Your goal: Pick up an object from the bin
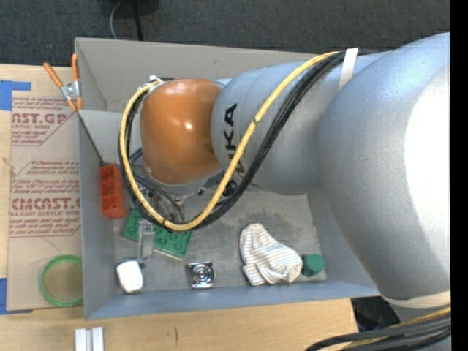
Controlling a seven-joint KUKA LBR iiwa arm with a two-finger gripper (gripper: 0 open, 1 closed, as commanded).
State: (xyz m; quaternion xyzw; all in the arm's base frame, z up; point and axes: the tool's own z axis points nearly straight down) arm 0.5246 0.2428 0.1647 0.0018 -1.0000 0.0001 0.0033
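Under the orange wrist cover [179,130] you cannot tell the jaws' width; the flat green plate [172,241] lies close beneath, toward the bin's [219,57] lower-left corner

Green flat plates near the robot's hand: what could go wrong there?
The gripper sits low over the flat green plastic plates, close to a side wall of the grey metal bin. Flat plates may slip, since little sticks up to pinch. The red plastic brick lies right beside them, so it might get bumped or grabbed too.
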